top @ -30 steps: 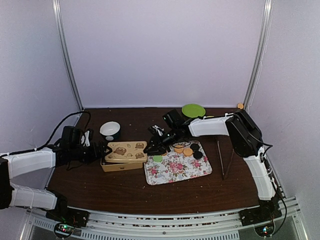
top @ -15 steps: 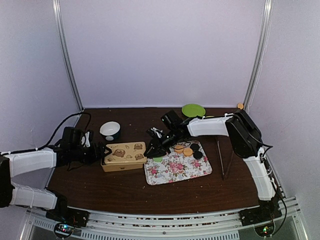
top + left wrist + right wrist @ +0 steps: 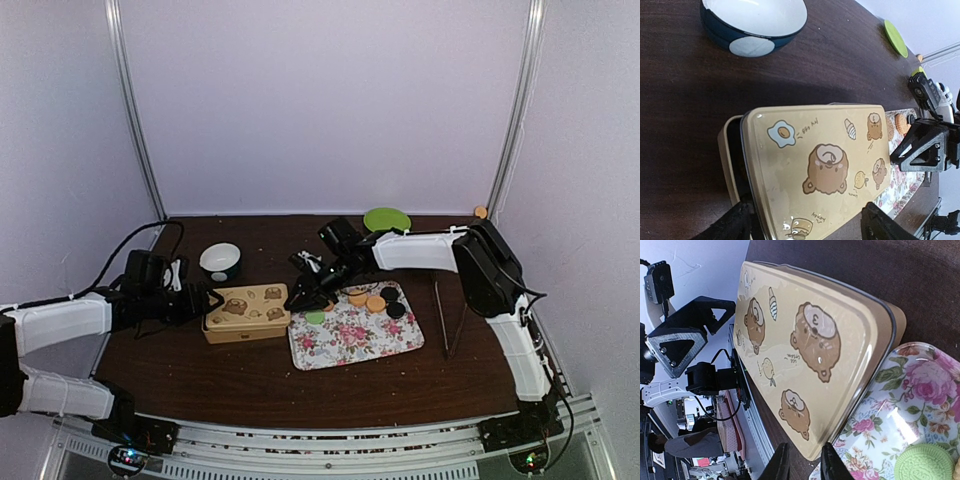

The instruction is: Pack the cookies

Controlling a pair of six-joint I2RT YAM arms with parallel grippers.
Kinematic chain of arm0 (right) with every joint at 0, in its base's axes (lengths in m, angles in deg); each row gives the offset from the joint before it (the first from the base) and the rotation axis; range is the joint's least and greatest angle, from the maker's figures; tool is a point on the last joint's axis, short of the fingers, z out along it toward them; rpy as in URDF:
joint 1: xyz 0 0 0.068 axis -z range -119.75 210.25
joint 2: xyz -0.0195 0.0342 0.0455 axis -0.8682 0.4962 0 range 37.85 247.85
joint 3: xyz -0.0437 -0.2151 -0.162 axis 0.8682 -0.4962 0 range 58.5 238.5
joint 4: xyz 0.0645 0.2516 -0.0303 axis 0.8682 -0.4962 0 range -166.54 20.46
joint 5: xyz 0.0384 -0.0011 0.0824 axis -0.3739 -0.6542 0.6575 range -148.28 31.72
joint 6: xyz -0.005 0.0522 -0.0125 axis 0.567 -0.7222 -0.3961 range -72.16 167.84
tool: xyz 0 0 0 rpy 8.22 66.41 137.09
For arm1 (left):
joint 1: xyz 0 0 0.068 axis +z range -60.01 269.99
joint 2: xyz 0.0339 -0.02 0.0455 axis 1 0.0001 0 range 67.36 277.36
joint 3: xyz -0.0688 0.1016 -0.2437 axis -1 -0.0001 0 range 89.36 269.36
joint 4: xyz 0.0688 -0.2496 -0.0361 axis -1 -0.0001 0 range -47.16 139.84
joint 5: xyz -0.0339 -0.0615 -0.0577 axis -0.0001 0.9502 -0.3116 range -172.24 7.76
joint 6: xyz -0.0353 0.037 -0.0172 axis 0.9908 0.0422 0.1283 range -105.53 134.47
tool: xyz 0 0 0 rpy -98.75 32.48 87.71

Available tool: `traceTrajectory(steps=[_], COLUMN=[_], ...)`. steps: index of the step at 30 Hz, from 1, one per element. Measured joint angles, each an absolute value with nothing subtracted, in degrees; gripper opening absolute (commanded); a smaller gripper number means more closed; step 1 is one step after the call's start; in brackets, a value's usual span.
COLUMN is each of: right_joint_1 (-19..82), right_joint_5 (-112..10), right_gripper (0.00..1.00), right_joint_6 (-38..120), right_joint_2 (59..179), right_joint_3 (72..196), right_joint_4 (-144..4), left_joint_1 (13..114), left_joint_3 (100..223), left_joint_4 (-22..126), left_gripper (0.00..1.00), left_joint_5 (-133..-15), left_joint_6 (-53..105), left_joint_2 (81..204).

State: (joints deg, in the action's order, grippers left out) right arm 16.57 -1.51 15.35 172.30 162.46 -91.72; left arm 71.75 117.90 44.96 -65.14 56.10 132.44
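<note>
Several cookies lie on the floral tray (image 3: 350, 340): a light green one (image 3: 315, 317), orange ones (image 3: 375, 303) and black ones (image 3: 397, 310). The green cookie (image 3: 922, 465) and an orange one (image 3: 901, 123) also show in the wrist views. Left of the tray stands a tan tin (image 3: 245, 325) with a bear-print lid (image 3: 825, 160) lying slightly offset on its base (image 3: 729, 150). My left gripper (image 3: 207, 298) straddles the tin's left end, a finger against each side. My right gripper (image 3: 300, 295) pinches the lid's right edge (image 3: 815, 452) between nearly closed fingers.
A white and navy bowl (image 3: 220, 260) stands behind the tin. At the back sits a green plate (image 3: 387, 220), and a small orange disc (image 3: 481, 212) lies at the back right corner. Two thin sticks (image 3: 445, 318) lie right of the tray.
My right gripper has moved left with the lid, sliding it further over the base. My left jaws have narrowed onto the tin.
</note>
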Motion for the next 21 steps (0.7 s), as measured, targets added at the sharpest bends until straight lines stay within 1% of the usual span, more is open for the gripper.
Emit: traceTrajectory(steps=[14,21], right_joint_1=[15.72,14.93], right_joint_5=[-1.84,-1.86], right_gripper=[0.22,0.22], right_joint_6=[16.42,16.36], right_joint_2=[172.32,172.37], right_joint_3=[164.93,166.05], right_joint_4=[-93.92,-94.19], left_joint_1=[71.56,71.49], left_joint_3=[118.18,118.27], left_joint_4=[42.27,42.23], left_gripper=[0.79,0.79], left_joint_5=[-68.57,-69.25], left_joint_6=[54.61,54.39], left_joint_2=[132.79,135.44])
